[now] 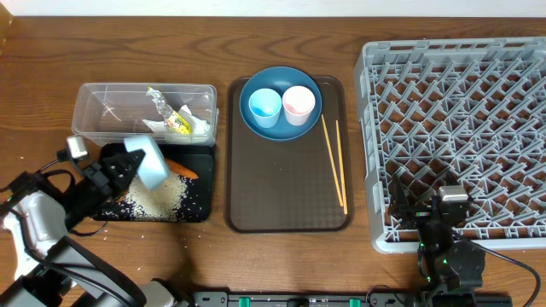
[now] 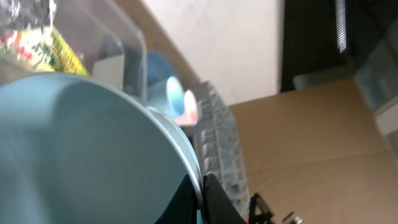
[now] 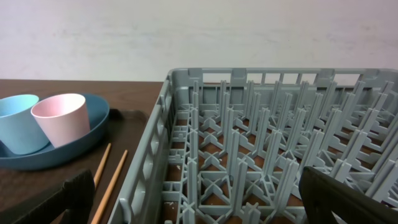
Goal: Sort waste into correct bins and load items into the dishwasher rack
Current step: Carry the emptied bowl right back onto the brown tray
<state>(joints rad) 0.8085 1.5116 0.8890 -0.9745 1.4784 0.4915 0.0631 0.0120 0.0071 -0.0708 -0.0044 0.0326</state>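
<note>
Your left gripper [image 1: 135, 162] is clamping the light blue bowl [image 1: 153, 166] by its rim, holding it tilted over the black tray [image 1: 203, 210], where rice grains [image 1: 162, 196] are lying beside the carrot [image 1: 182, 169], your right gripper [image 3: 202, 196] is hovering at the near edge of the rack [image 1: 461, 119], fingers apart, 2 cups [image 1: 264, 105] are sitting on the blue plate [image 1: 281, 130].

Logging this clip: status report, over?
Left jaws shut on bowl, tipped over black tray; rice lying in it. Right jaws open, by rack front. No obstruction seen.
</note>
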